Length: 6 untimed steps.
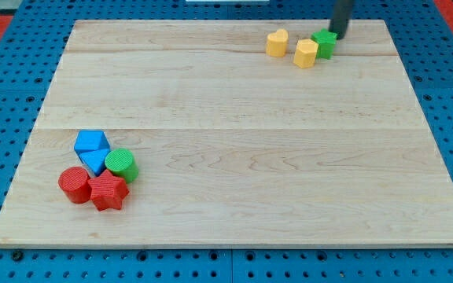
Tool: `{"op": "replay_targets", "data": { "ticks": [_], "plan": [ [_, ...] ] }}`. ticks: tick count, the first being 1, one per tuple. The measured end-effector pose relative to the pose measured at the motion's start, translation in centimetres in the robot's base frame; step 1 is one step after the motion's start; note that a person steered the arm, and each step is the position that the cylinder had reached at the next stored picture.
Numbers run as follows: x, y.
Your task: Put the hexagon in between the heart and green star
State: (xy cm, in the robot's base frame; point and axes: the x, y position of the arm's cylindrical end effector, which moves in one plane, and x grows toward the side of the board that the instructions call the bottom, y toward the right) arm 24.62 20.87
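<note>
A yellow heart lies near the view's top, right of the middle. A yellow hexagon lies just to its right and slightly lower. A green star touches the hexagon's upper right side. The hexagon sits between the heart and the green star. My tip is at the green star's upper right edge, touching or nearly touching it. The rod rises out of the view's top.
A cluster sits at the view's lower left: a blue block, a blue triangle, a green cylinder, a red cylinder and a red star. The wooden board rests on a blue pegboard.
</note>
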Motion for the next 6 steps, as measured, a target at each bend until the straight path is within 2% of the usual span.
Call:
{"op": "replay_targets", "data": {
  "ticks": [2,3,6],
  "plan": [
    [4.5,0.8],
    [9.4,-6.3],
    [3.0,-8.1]
  ]
}}
